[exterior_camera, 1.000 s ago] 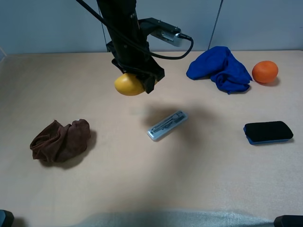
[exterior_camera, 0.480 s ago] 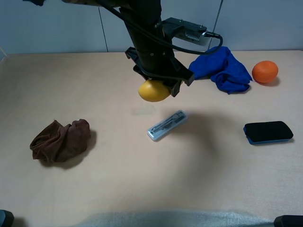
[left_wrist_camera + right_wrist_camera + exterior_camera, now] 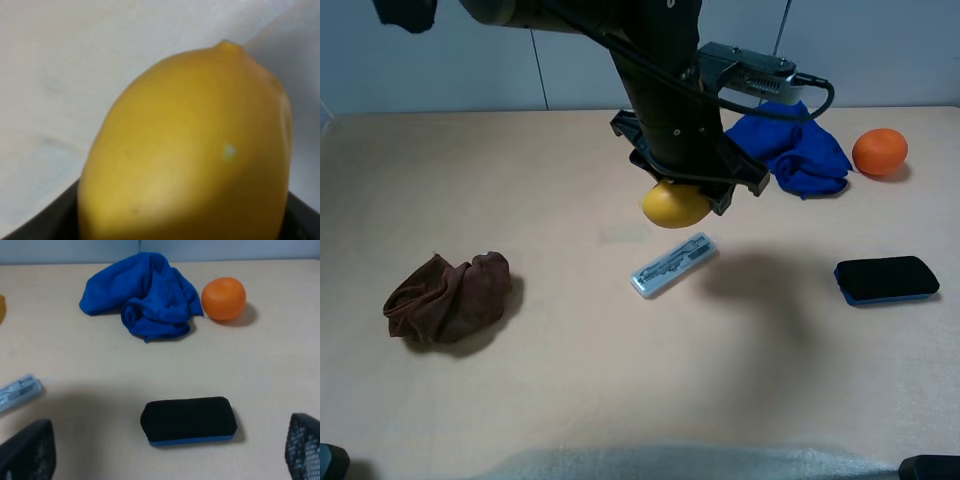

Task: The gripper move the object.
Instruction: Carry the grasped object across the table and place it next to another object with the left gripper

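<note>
1. One lemon (image 3: 672, 205) is clenched in my left hand (image 3: 694, 188), held above the tabletop (image 3: 570, 380) near its middle.
2. Close to the lemon, a white plastic case (image 3: 673, 265) lies flat on the tabletop.
3. My right hand (image 3: 167, 450) is spread wide and grasps nothing; a black eraser (image 3: 189, 421) lies before it, with a blue cloth (image 3: 142, 292) and an orange (image 3: 223, 298) beyond.
4. A brown cloth (image 3: 447, 298) lies well apart, on my left.
</note>
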You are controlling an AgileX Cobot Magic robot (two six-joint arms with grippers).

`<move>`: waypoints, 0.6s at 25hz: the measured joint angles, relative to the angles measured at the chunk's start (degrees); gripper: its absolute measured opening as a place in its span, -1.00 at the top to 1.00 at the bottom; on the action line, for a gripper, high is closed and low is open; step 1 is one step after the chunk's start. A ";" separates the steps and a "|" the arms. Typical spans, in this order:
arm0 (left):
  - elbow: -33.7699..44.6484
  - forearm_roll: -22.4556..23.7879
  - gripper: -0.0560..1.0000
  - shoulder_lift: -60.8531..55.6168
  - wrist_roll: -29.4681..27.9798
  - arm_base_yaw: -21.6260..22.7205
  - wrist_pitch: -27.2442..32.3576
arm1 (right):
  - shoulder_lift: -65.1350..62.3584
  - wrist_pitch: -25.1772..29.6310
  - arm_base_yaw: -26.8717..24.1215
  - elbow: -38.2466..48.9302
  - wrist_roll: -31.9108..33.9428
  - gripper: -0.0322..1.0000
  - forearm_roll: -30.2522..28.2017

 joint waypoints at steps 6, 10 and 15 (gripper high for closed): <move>0.00 1.46 -0.30 0.14 -2.82 -2.90 -0.08 | 0.00 0.00 0.00 0.00 0.00 -0.41 0.00; 0.00 1.64 -0.30 1.69 -4.13 -4.68 -0.08 | 0.00 0.00 0.00 0.00 0.00 -0.41 0.00; 0.00 1.70 -0.30 4.43 -5.18 -6.69 -0.21 | 0.00 0.00 0.00 0.00 0.00 -0.41 0.00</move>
